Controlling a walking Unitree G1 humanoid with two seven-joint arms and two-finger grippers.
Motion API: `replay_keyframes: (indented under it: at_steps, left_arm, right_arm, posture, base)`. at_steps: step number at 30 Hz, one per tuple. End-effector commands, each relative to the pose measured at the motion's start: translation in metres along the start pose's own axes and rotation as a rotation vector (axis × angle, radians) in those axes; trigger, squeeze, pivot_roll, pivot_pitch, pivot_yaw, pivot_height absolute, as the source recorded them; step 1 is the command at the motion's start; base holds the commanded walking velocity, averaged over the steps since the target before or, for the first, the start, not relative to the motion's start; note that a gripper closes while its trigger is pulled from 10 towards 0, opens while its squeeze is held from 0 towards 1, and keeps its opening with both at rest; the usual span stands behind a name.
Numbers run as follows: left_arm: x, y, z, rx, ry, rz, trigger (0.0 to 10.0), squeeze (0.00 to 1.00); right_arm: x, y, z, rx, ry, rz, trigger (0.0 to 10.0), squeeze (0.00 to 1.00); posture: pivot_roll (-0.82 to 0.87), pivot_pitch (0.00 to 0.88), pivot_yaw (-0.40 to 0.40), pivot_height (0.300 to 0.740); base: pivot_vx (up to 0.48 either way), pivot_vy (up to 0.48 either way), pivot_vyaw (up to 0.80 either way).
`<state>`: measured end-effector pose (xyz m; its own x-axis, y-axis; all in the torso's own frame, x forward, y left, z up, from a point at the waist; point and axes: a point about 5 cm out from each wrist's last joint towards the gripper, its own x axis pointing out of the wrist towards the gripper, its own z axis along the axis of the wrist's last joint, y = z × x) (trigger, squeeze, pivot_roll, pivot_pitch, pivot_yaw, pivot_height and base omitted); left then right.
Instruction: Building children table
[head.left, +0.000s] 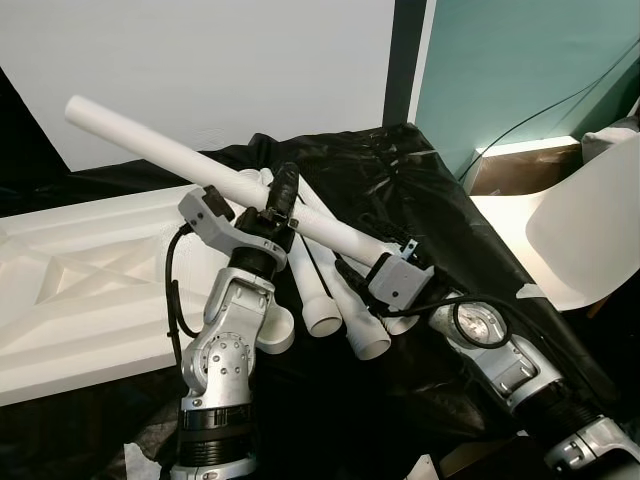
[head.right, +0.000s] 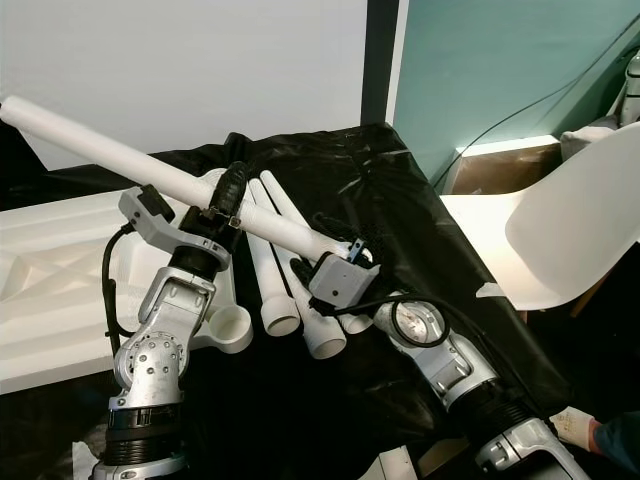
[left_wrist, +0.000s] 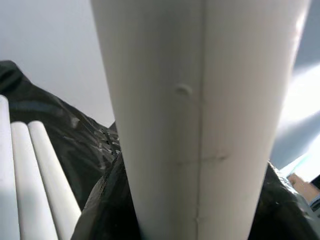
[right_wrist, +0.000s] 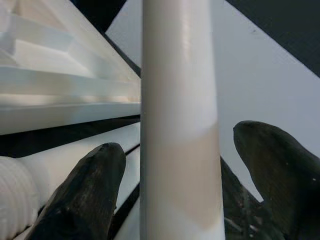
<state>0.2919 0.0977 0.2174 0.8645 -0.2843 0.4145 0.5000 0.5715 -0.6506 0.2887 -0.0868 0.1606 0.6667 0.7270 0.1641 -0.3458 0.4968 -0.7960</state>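
A long white table leg (head.left: 150, 143) slants up and to the left above the black sheet. My left gripper (head.left: 281, 196) is shut on it near its middle; the leg (left_wrist: 200, 100) looms close in the left wrist view. My right gripper (head.left: 355, 262) is at the leg's lower end. In the right wrist view its black fingers (right_wrist: 85, 195) stand either side of the leg (right_wrist: 180, 125) with a small gap on each side. Several more white legs (head.left: 330, 300) lie side by side on the sheet under the grippers. The white tabletop (head.left: 80, 290) lies underside up at the left.
A black plastic sheet (head.left: 430, 190) covers the work table. A white chair (head.left: 590, 230) stands at the right by a teal wall, with a cable hanging there. A person's gloved hand (head.right: 575, 428) is at the lower right, beside my right arm.
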Motion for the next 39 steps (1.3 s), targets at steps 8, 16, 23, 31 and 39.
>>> replay_keyframes:
  at_steps: [8, 16, 23, 31, 39]
  left_arm:
    - [0.000, -0.026, -0.009, 0.143, 0.040, -0.232, 0.0, 0.00]
    - [0.000, -0.036, -0.009, 0.220, 0.052, -0.316, 0.0, 0.00]
    - [0.001, -0.039, -0.009, 0.248, 0.039, -0.327, 0.0, 0.00]
    - [0.001, -0.035, -0.008, 0.258, 0.025, -0.280, 10.0, 1.00]
    - [-0.003, -0.024, -0.008, 0.253, 0.065, -0.228, 10.0, 0.00]
  right_arm:
    - [0.009, -0.006, 0.011, 0.103, 0.002, 0.106, 10.0, 0.00]
    - [0.010, -0.007, 0.005, 0.171, 0.074, 0.195, 3.8, 0.00]
    - [0.007, -0.008, 0.007, 0.189, 0.085, 0.257, 0.0, 0.00]
    - [0.008, -0.014, 0.009, 0.207, 0.090, 0.247, 0.0, 0.00]
    - [0.016, -0.029, 0.005, 0.207, 0.124, 0.062, 0.0, 0.00]
  posture:
    - [0.08, 0.000, 0.040, 0.740]
    - [0.08, 0.000, 0.035, 0.740]
    - [0.08, 0.000, 0.033, 0.740]
    - [0.08, 0.000, 0.032, 0.740]
    - [0.08, 0.000, 0.031, 0.740]
  base:
    - [0.000, 0.000, 0.00]
    - [0.000, 0.000, 0.00]
    - [0.000, 0.000, 0.00]
    - [0.000, 0.000, 0.00]
    - [0.000, 0.000, 0.00]
